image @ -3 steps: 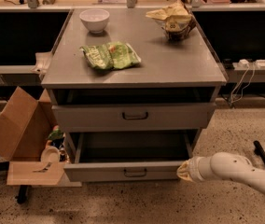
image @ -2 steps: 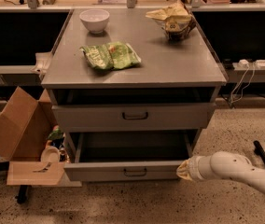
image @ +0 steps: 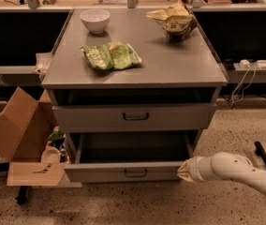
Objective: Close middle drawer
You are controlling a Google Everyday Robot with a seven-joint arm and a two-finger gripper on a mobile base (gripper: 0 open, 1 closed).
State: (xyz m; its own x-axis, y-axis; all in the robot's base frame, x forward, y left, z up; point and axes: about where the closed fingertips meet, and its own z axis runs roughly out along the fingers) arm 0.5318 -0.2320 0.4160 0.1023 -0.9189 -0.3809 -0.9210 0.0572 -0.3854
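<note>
The middle drawer (image: 95, 171) stands pulled well out beneath the taller-fronted drawer (image: 133, 117), so we judge the closing barely begun. Our gripper (image: 185, 170) sits at the right end of its front panel, seemingly touching; whether released or clenched, we cannot tell.

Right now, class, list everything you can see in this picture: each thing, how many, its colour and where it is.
cabinet: one, grey, centre
bowl: one, white, cabinet top, back left
chip bag: one, green, cabinet top, in front of bowl
crumpled bag: one, tan, cabinet top, back right
upper drawer: one, grey, slightly open
middle drawer: one, grey, pulled out below it
cardboard box: one, brown, floor, left
arm: one, white, lower right
gripper: one, pale, at middle drawer's right front corner
</note>
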